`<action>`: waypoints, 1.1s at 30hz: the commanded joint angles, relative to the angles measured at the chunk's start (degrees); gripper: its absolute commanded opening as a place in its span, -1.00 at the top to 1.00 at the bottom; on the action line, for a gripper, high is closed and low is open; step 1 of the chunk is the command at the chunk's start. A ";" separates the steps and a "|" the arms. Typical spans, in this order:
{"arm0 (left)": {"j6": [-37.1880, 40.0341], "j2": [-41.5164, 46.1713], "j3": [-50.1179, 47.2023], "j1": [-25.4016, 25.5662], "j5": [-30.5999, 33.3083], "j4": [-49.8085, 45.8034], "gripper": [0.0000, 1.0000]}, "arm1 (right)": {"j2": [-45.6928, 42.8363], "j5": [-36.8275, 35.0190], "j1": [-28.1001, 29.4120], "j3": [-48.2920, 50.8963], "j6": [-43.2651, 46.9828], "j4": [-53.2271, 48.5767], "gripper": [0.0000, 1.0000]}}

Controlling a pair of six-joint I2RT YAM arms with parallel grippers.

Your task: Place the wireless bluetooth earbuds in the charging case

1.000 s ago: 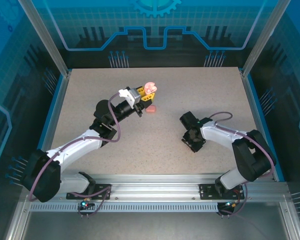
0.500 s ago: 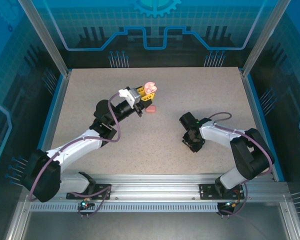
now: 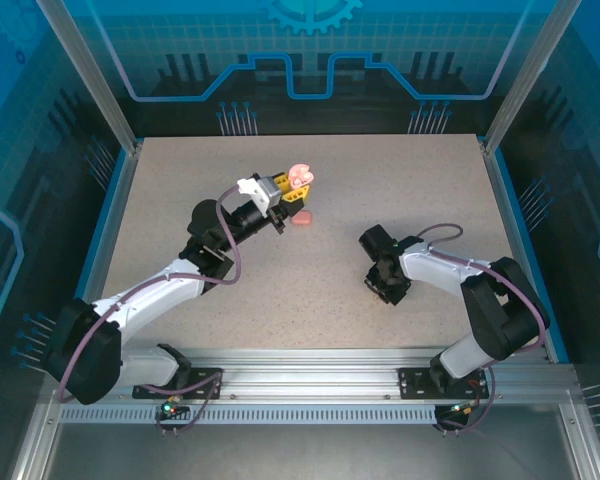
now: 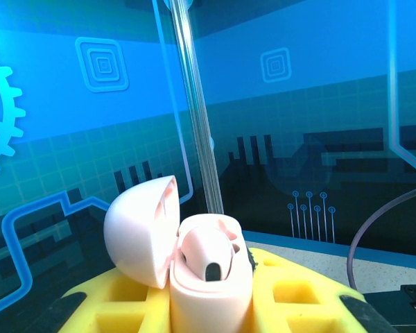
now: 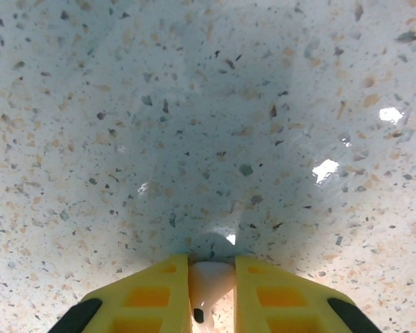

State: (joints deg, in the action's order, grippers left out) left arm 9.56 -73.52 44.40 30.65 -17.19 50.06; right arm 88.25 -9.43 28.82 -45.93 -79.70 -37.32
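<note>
Your left gripper [image 4: 211, 309] is pinching the open charging case [image 4: 209, 267]. Your right gripper [image 5: 211, 295] is squeezing one earbud [image 5: 211, 279]

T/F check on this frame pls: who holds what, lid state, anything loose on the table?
1. The left gripper holds the charging case. True.
2. The case lid is shut. False: the lid stands open, swung to one side.
3. The right gripper is open and empty. False: it is shut on an earbud, low over the table.
4. A small pink piece lies on the table near the left gripper. True.
</note>
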 commanded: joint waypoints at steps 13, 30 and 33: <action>0.96 1.71 -0.52 0.21 0.41 1.92 1.00 | -12.33 -4.22 0.71 2.57 34.13 15.78 0.74; 0.64 1.35 1.53 0.21 -0.82 0.78 1.00 | -25.78 6.14 0.62 -22.89 59.28 21.32 0.71; 0.46 1.08 1.95 0.26 -1.07 0.49 1.00 | -24.57 9.23 0.37 -28.02 59.57 21.97 0.70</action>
State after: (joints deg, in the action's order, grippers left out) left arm 9.56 -73.43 44.42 30.65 -17.28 49.80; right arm 63.22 -4.01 28.97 -70.00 -23.20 -16.60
